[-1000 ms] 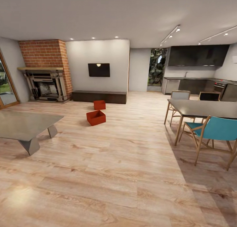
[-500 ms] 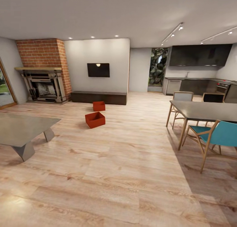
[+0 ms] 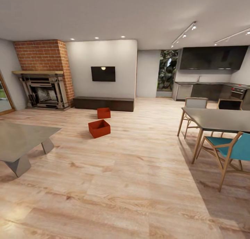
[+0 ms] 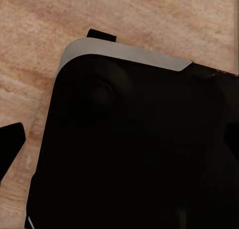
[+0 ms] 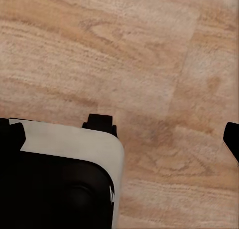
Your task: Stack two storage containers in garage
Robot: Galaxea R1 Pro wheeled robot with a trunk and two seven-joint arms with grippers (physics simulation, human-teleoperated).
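Bins: two orange-red open-top bins sit on the wood floor (image 3: pixel 139 183) left of frame centre in the head view. The near bin (image 3: pixel 99 128) lies skewed, one corner toward the camera. The far bin (image 3: pixel 103 113) sits just beyond it, close to the dark low bench (image 3: pixel 103 103) under the wall TV (image 3: pixel 103 74). The two are near each other but apart.

Handling, as a judgement: each bin looks like rigid, empty plastic, so light and stiff, not fragile. The walls appear thin enough for a pinch over the rim; take a wall at mid-length so the bin hangs level. If the plastic proves slick, seat the fingers well down the wall.

View differences: the head view gives the room layout, with the brick fireplace (image 3: pixel 42 74) at upper left, a grey table (image 3: pixel 19 140) at left, and a dining table (image 3: pixel 222 119) with a teal chair (image 3: pixel 232 149) at right. The wrist views show floor planks and the robot's dark base (image 4: pixel 139 149) from close above. Dark finger tips (image 5: pixel 232 138) sit at the frame edges of the right wrist view. Both grippers look open and empty. The bins are well away from the robot.
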